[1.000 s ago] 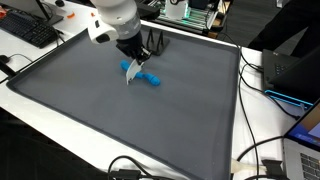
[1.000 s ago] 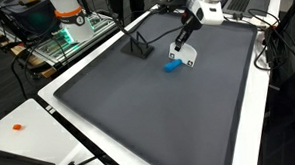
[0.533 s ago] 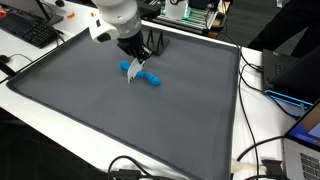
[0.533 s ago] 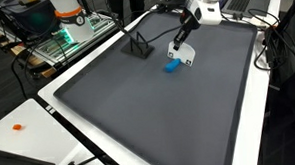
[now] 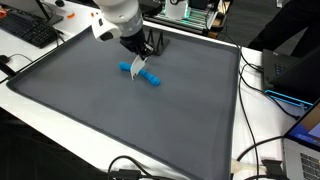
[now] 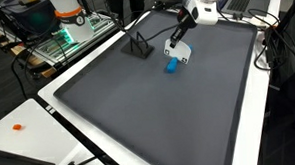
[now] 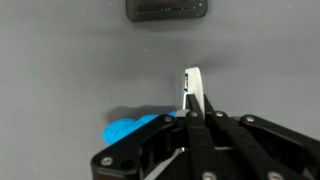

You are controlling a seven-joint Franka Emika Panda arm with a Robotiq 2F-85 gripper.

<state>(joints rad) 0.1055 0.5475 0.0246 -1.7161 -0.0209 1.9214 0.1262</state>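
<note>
A blue elongated object (image 5: 148,78) lies flat on the grey mat (image 5: 120,110); it also shows in the other exterior view (image 6: 172,65) and at the lower left of the wrist view (image 7: 130,128). My gripper (image 5: 138,68) hangs just above it, near its middle (image 6: 177,54). In the wrist view the two fingers (image 7: 191,92) stand pressed together with a thin white object between them. The blue object lies to the side of the fingertips, partly hidden under the gripper body.
A small black stand (image 5: 155,46) (image 6: 138,48) sits on the mat just beyond the gripper and at the top of the wrist view (image 7: 167,9). White table edges surround the mat. A keyboard (image 5: 28,30), cables and electronics lie off the mat.
My gripper has shifted slightly along the blue object. The blue object stays on the mat.
</note>
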